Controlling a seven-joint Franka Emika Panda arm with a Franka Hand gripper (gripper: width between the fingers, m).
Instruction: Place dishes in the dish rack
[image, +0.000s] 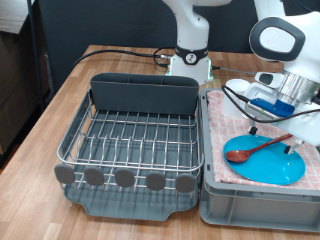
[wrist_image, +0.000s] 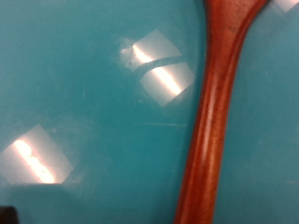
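The bright-blue plate (image: 272, 165) lies flat in the grey crate at the exterior view's right. The reddish-brown wooden spoon (image: 262, 146) rests across it, its bowl towards the exterior view's left. My gripper (image: 296, 142) hangs just above the plate's right side, at the spoon's handle end. The wrist view is filled by the plate (wrist_image: 84, 112) and the spoon's handle (wrist_image: 217, 103) at very close range; a dark fingertip shows at its bottom left corner. The dish rack (image: 130, 135), a silver wire grid in a dark tray, stands empty at the left. The white mug stands in the crate behind the plate.
The grey crate (image: 260, 208) lined with pink checkered cloth (image: 222, 120) sits against the rack's right side. The tall grey caddy (image: 145, 92) stands at the rack's back, round grey knobs (image: 124, 178) along its front. Cables trail behind on the wooden table (image: 60, 100).
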